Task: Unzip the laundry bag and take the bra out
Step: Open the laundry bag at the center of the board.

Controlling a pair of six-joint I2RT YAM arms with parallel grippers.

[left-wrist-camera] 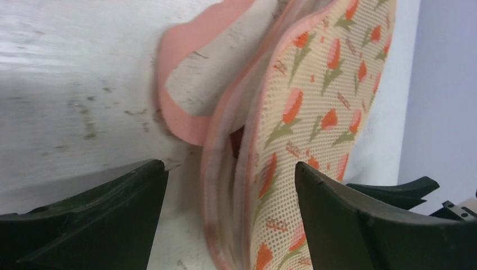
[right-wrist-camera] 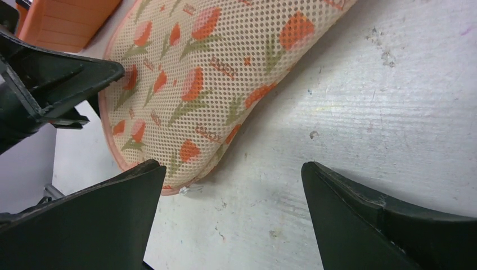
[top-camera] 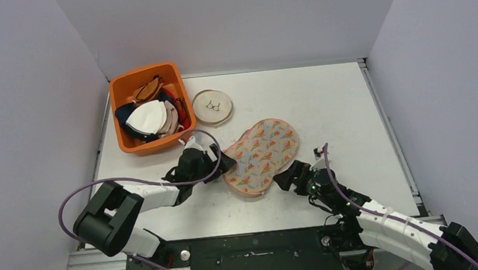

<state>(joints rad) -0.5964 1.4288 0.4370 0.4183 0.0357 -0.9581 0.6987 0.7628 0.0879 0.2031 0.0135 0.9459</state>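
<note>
Left claw, right claw, both spread, tulip-print laundry bag between, lettering illegible

A white desk sits inside a three-sided booth, closed in by a plain back wall, a left wall and a right wall, all matt pale grey with a faint lilac cast. A light-metal right rail and a left rail run along the desk's side edges, and a silver frame bar lies along its near edge. The light is even and soft, leaving only faint shadows, and close up the desk's white surface shows scuffs, dark specks and fine scratches.
</note>
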